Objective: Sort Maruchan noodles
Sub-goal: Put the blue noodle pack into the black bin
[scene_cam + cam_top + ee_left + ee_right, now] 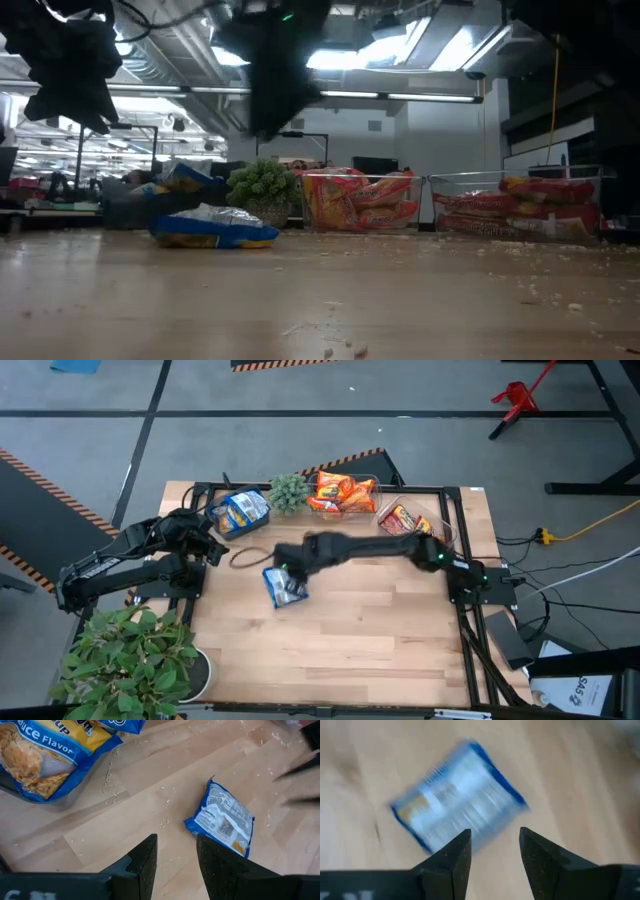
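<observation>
High view: wood-plank table [340,650]. Glossy blue-white packet [284,587] lies flat mid-table, long axis tilted. Right gripper [287,572] above it, fingers spread, nothing held. Left gripper [212,540] near blue packets in bin [240,512], fingers apart, empty. Wide bare wood toward front.

Low view: packet [214,227] crinkled, lying flat on table, apart from clear bins [480,205] behind.

Left wrist view: packet [221,817] label-side up, crumbs around.

Right wrist view: packet [457,802] diagonal beyond parted fingers [452,857].

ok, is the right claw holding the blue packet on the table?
No. The blue packet lies flat on the wooden table, while the right claw hangs open above it.
</observation>
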You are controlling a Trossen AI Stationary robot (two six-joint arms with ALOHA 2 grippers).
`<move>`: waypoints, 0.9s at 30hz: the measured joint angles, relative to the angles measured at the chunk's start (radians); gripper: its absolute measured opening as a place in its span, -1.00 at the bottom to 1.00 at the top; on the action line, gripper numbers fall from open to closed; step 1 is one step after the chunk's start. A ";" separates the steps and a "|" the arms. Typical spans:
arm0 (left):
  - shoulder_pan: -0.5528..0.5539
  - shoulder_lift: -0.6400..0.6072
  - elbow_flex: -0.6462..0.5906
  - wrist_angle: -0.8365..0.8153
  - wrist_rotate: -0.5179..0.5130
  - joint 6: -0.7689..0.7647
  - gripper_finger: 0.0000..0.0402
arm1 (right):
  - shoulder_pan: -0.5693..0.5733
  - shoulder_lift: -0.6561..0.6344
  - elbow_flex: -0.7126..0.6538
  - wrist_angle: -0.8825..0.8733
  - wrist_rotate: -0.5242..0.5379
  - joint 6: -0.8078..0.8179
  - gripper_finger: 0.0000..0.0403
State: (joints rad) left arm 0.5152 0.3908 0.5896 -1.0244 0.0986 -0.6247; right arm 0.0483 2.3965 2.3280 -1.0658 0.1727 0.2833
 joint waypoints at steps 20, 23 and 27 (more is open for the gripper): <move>0.000 0.000 0.000 0.012 0.043 0.005 -0.34 | -0.058 -0.590 -0.889 0.294 -0.075 0.471 -0.25; 0.000 0.000 0.000 0.038 0.043 0.000 -0.34 | -0.056 -0.629 -1.139 0.820 -0.153 0.640 -0.22; 0.000 0.000 0.000 0.061 0.043 -0.025 -0.34 | -0.033 -0.541 -1.278 1.284 -0.156 0.795 -0.11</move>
State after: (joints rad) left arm 0.5154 0.3912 0.5896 -0.9631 0.1415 -0.6493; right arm 0.0152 1.8558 1.0497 0.2179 0.0168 1.0781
